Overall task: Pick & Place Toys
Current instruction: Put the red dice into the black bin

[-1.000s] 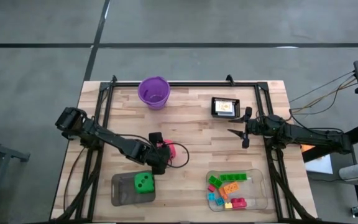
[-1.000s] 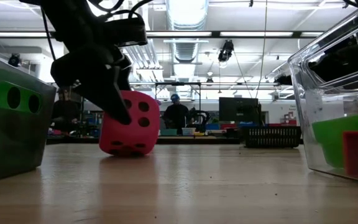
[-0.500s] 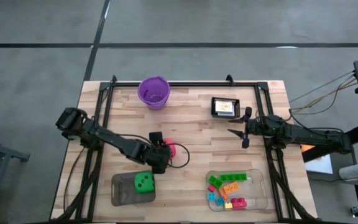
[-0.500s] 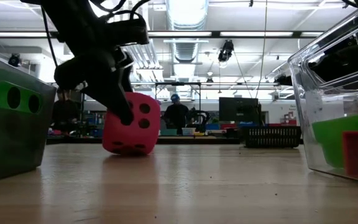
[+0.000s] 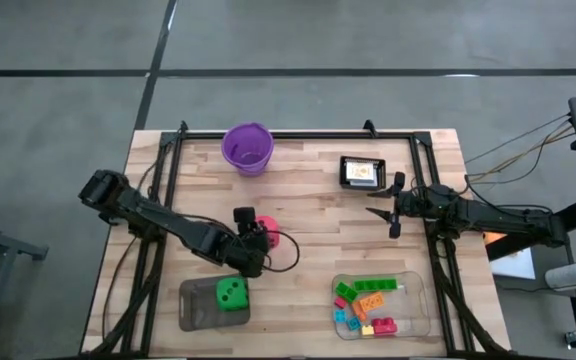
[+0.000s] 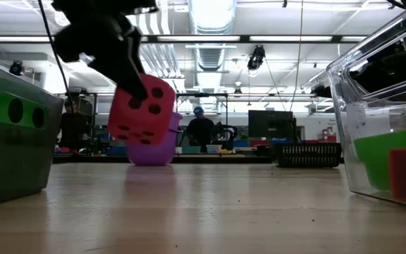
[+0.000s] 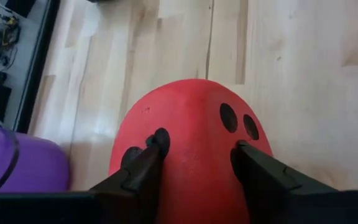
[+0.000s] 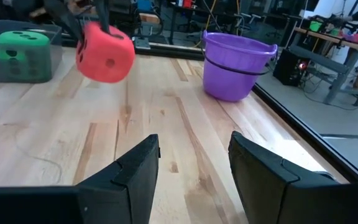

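A red die with black dots [image 6: 143, 113] hangs above the table, left of the middle, and my left gripper [image 7: 197, 168] is shut on it. The high view shows the red die [image 5: 267, 227] beside that left gripper [image 5: 253, 237]. A green die [image 5: 231, 293] lies in the grey tray [image 5: 196, 310] at the near left. Coloured bricks [image 5: 368, 300] lie in the clear tray [image 5: 423, 300] at the near right. A picture card [image 5: 362, 172] sits at the far right. My right gripper [image 5: 395, 207] waits open at the right, touching nothing. My left gripper pinches the red die between its two fingers [image 7: 143, 169], which sit on two adjoining faces [image 7: 166, 146]. The fingers slant down at it from the table's left. The die is lifted clear of the table and hangs tilted.
A purple cup [image 5: 248, 147] stands at the far edge, left of the middle, beyond the die. Black rails [image 5: 173, 160] run along the table's left, far and right sides. Bare wood lies between the two trays.
The red die rested on the table with my left gripper at it. The gripper has since gone up, carrying the die, which now hangs clear of the table and more tilted than before. My right arm has kept still.
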Available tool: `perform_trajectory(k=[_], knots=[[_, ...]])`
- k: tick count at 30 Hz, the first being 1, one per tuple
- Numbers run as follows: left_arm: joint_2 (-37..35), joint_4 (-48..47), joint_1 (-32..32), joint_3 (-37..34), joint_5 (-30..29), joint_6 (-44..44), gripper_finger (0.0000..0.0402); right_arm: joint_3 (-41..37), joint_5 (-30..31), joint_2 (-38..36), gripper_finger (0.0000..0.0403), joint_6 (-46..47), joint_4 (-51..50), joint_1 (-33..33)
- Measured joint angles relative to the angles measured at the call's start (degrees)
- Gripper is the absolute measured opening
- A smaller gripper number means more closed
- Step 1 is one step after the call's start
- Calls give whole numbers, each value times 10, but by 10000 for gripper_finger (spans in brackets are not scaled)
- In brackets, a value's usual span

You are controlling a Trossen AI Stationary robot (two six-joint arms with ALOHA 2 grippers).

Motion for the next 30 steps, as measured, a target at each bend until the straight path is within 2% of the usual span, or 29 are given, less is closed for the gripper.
perform_trajectory(k=[7,12,23,26,30], knots=[[-64,-48,-26,1,-1,-17,160,0,0,0,191,0,0,0],[-127,-84,-68,1,2,-42,159,0,0,1,191,0,0,0],[-297,-154,-248,1,49,-123,156,0,0,1,191,0,0,0],[-316,-163,-292,0,49,-156,156,0,0,1,191,0,1,0],[-310,-157,-319,-18,49,-181,156,0,0,1,191,0,2,0]])
